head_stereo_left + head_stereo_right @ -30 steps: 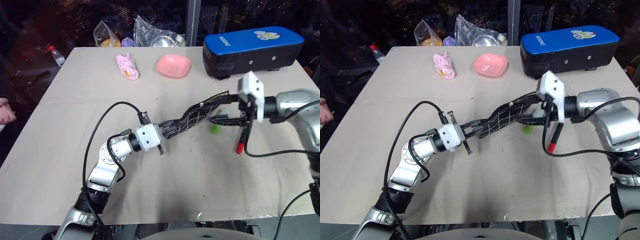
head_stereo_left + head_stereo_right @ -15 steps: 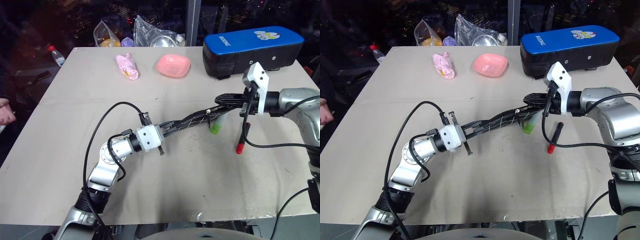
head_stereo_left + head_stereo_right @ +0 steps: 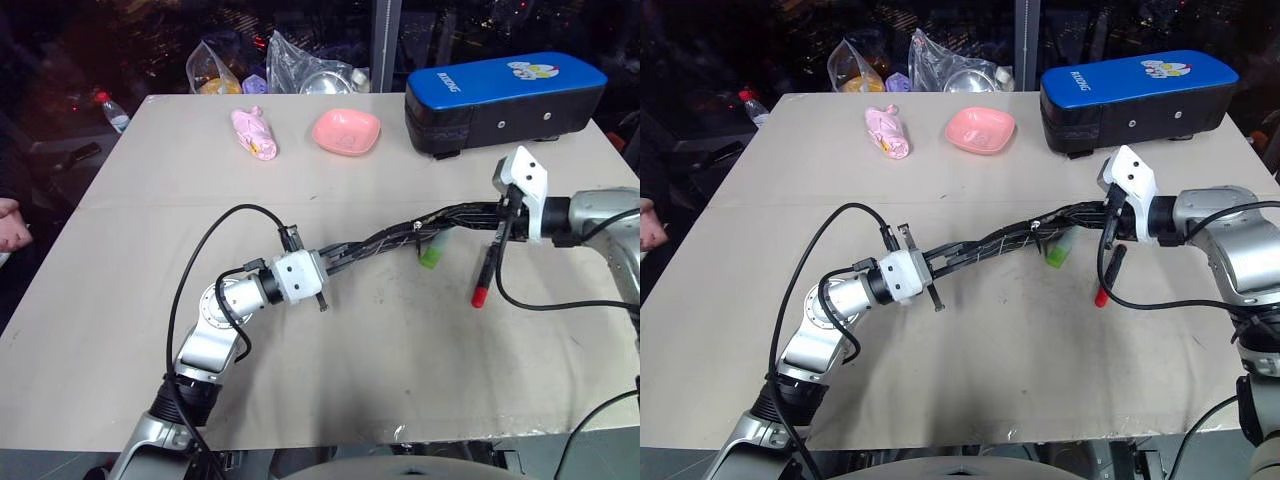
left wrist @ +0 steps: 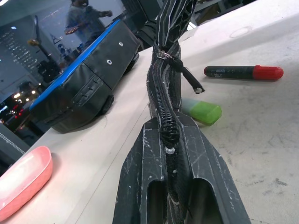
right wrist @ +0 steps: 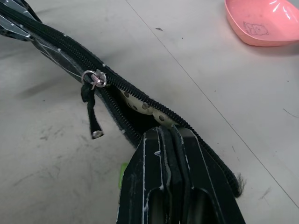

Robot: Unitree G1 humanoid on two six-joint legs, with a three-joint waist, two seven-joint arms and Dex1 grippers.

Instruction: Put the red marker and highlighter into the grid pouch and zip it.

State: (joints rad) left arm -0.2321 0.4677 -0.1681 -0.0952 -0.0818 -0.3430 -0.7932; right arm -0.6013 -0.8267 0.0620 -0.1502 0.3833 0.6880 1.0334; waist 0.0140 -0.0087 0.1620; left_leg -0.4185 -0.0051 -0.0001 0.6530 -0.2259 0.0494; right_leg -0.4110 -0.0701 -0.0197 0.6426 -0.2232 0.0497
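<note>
Change since a second ago: right gripper (image 3: 478,211) has swung outward toward three o'clock by the far end of the grid pouch (image 3: 400,236), which still hangs almost straight; the left arm has not budged.
Left gripper (image 3: 335,263): fingers clenched on the near end of the pouch, edge-on along the zipper in the left wrist view.
Right gripper: fingers shut and empty at the open end of the zipper.
Grid pouch: held off the worktop (image 3: 150,250) by the left gripper alone, running from about eight o'clock to two o'clock across the middle.
Zipper: partly open; the slider (image 5: 96,78) sits a little way in from the right fingers, with a short gap of pale lining showing.
Red marker (image 3: 486,275): lying on the worktop just below the right wrist, toward four o'clock from the pouch, not in it.
Highlighter (image 3: 433,252): on the worktop directly under the pouch's right end, also outside.
Done so far: pouch picked up, nothing loaded.
Left to do: both pens in, then zip, by my reckoning the whole of the real work.
</note>
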